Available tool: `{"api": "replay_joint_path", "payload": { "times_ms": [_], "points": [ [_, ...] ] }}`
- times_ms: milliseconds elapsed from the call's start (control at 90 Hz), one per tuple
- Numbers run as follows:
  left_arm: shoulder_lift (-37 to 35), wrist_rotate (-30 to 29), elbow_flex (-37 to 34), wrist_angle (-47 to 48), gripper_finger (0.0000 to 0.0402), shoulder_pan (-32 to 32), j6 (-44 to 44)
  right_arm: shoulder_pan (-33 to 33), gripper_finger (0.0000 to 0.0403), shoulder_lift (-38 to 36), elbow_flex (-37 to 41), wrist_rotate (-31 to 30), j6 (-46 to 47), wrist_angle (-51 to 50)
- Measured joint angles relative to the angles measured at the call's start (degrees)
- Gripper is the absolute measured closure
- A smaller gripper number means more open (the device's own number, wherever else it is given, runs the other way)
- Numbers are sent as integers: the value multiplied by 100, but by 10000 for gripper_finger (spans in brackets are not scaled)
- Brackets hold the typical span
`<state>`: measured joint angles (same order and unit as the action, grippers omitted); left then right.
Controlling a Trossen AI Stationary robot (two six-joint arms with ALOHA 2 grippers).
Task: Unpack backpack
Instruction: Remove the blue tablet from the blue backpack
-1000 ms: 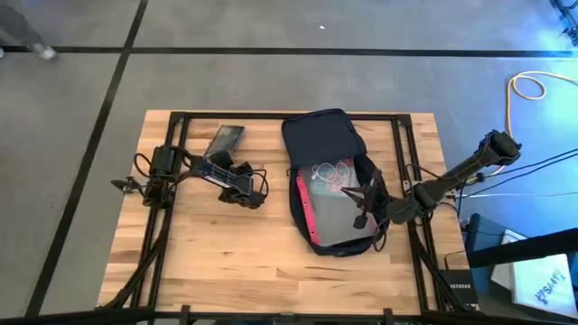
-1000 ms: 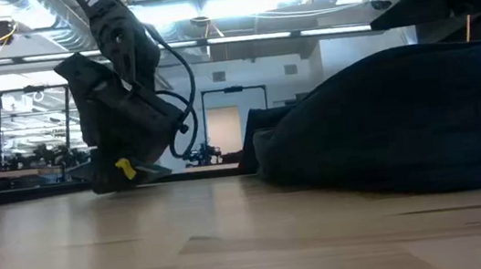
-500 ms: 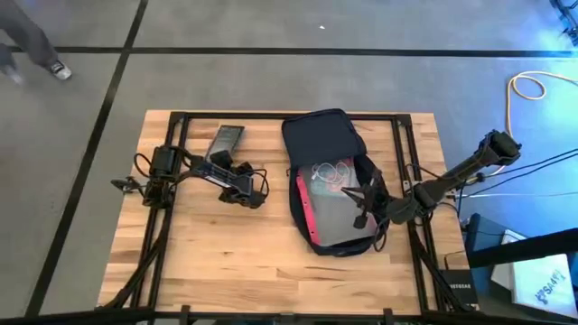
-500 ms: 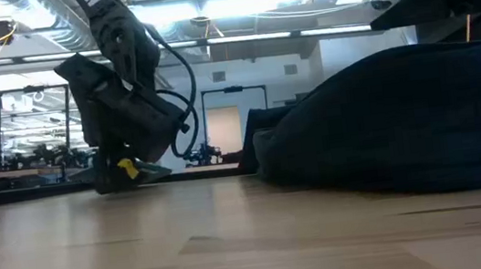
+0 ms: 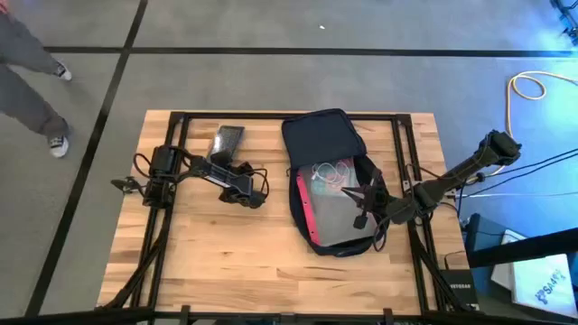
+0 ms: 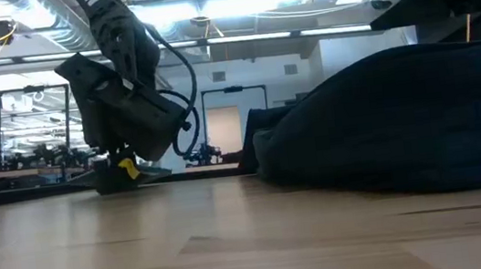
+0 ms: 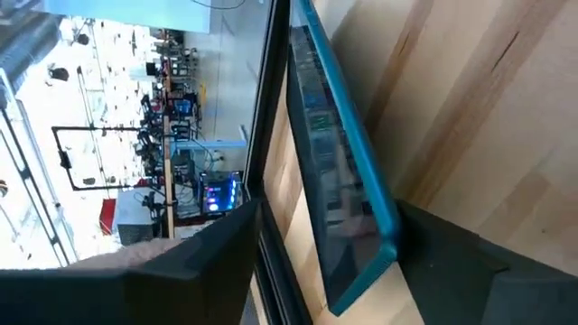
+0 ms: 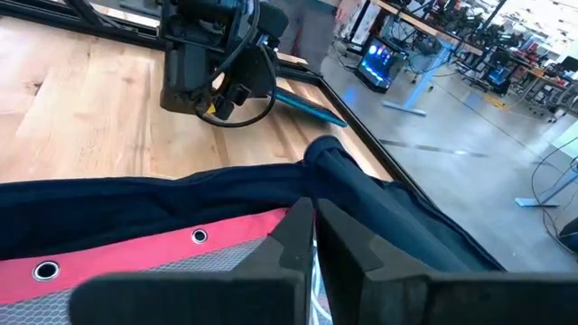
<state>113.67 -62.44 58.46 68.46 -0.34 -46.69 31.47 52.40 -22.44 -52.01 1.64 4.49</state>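
The dark navy backpack (image 5: 327,144) lies open on the table's middle right, and a clear red-edged pouch (image 5: 330,212) rests inside it. My right gripper (image 5: 358,195) hovers low over the pouch's right part, its fingers (image 8: 298,236) shut and pointing toward the table's left. A flat dark slab with a teal edge (image 5: 225,140) lies on the wood near the far edge. My left gripper (image 5: 227,161) stands open at the slab's near end (image 7: 361,271), one finger on each side of it. My right gripper is shut just above the pouch (image 8: 135,257), its fingers level and coming from the table's right. The fingers themselves hide what lies under their tips. I cannot tell whether they touch the pouch or the backpack's rim (image 8: 361,194).
Black frame rails (image 5: 271,116) run along the table's far edge and down both sides. White cords (image 5: 330,171) lie in the pouch. Bare wood (image 5: 226,253) stretches along the near left. A person's legs (image 5: 32,77) are on the floor beyond the far left corner.
My left gripper has shifted and turned slightly; my right has not visibly moved. A person has walked into view on the floor beyond the table's far left corner.
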Motion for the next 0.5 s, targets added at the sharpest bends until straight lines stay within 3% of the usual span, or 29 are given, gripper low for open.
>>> {"api": "replay_joint_path", "payload": {
  "times_ms": [256, 500],
  "points": [
    [-15, 253, 9, -433, 123, 82, 445, 1, 403, 0, 0, 3, 3, 2],
    [-19, 507, 139, -662, 111, 97, 853, -1, 403, 0, 0, 7, 3, 2]
  ]
}}
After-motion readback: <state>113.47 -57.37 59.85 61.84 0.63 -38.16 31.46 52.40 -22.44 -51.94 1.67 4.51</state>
